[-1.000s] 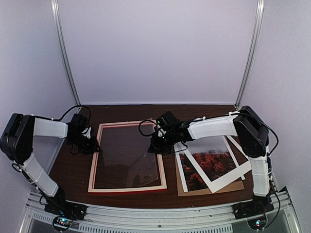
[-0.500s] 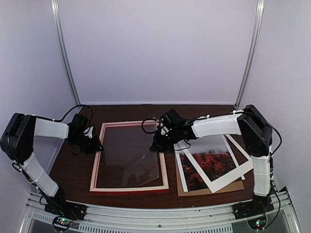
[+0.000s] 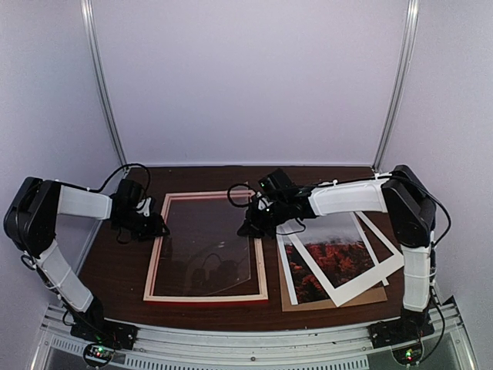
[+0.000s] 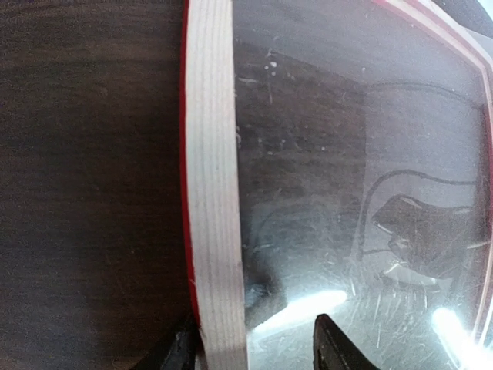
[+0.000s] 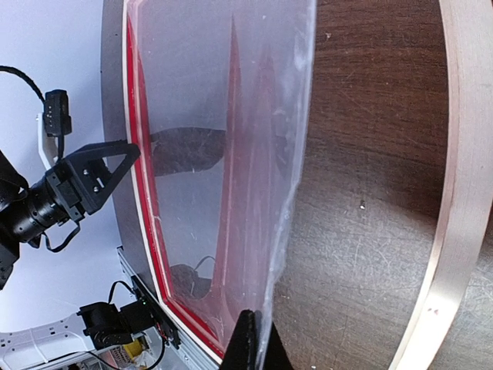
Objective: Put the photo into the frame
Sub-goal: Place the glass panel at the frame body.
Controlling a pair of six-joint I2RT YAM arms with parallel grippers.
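Top view: the frame [image 3: 206,297] lies flat with its pale back up on the left half of the dark table [image 3: 115,270], long rails running near to far. Bare table lies open to its left and beyond its far rail. Its right rail runs just beside a brown backing board [image 3: 373,297]. The photo [image 3: 339,258] lies on that board, right of the frame, tilted among overlapping white-bordered sheets, with nothing gripping it. A clear sheet [image 3: 204,247] covers most of the frame's opening. The left arm reaches in low from the left, with the left gripper [image 3: 156,227] at the far part of the frame's left rail. The right arm stretches leftward over the far end of the photo pile, with the right gripper [image 3: 248,229] at the right rail

Left wrist view: the fingertips [image 4: 331,347] stand apart astride the left rail. One is against its red outer edge, the other inside over the clear sheet, with a gap to the rail. The jaws are open and clamp nothing

Right wrist view: the clear sheet's edge runs down into the fingertips, and the jaws are closed on it. That edge stands raised, apart from the pale right rail, with bare wood grain between them. The left gripper shows at the frame's opposite rail
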